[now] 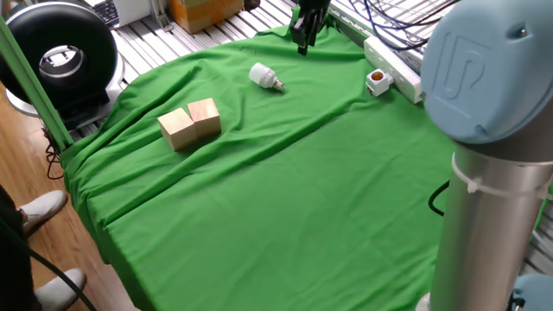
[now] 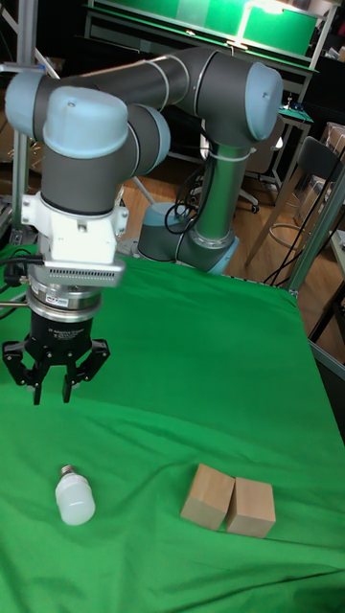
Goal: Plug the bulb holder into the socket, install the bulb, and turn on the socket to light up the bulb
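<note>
The white bulb point(image 1: 265, 77) lies on its side on the green cloth, also low left in the tall fixed view point(image 2: 73, 496). My gripper point(image 1: 301, 37) point(image 2: 53, 385) hangs open and empty above the cloth, up and to the right of the bulb in the fixed view. The bulb holder point(image 1: 378, 81) sits plugged on the near end of the white socket strip point(image 1: 391, 65) at the cloth's far right edge. Part of the socket is hidden behind my arm.
Two wooden blocks point(image 1: 191, 123) point(image 2: 228, 504) stand side by side on the left of the cloth. The arm's large grey joint point(image 1: 488, 130) fills the right foreground. A black round device point(image 1: 59, 59) sits off the table's left corner. Cables lie behind the socket.
</note>
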### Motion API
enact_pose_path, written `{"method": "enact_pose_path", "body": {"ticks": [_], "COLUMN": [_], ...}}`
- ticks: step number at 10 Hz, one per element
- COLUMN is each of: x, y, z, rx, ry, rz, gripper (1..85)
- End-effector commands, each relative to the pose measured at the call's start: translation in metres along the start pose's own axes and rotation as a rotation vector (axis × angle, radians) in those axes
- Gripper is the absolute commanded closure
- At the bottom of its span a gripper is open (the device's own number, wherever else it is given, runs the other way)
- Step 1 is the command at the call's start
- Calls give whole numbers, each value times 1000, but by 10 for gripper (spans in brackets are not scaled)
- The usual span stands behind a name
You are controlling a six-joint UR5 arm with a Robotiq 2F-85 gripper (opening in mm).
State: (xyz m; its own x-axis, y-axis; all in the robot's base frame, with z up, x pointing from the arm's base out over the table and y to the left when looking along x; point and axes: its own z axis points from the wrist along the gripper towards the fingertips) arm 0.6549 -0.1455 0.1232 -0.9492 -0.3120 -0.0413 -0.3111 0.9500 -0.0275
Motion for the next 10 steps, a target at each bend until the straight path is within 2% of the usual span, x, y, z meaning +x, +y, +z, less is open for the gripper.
{"method": "enact_pose_path", "body": {"ticks": [1, 3, 4, 6, 7, 8, 9, 10], "x": [-9, -22, -35, -55, -67, -78, -81, -73], "y": [-4, -9, -9, 15, 25, 29, 26, 14], "z": [2, 2, 6, 13, 17, 24, 27, 24], "rx": [23, 39, 38, -39, -38, -48, -37, 12], "ry": [-21, -64, -79, -107, -117, -150, -163, -147], "rz": [1, 65, 71, 105, 126, 129, 120, 118], "gripper": [427, 430, 430, 410, 407, 373, 373, 433]}}
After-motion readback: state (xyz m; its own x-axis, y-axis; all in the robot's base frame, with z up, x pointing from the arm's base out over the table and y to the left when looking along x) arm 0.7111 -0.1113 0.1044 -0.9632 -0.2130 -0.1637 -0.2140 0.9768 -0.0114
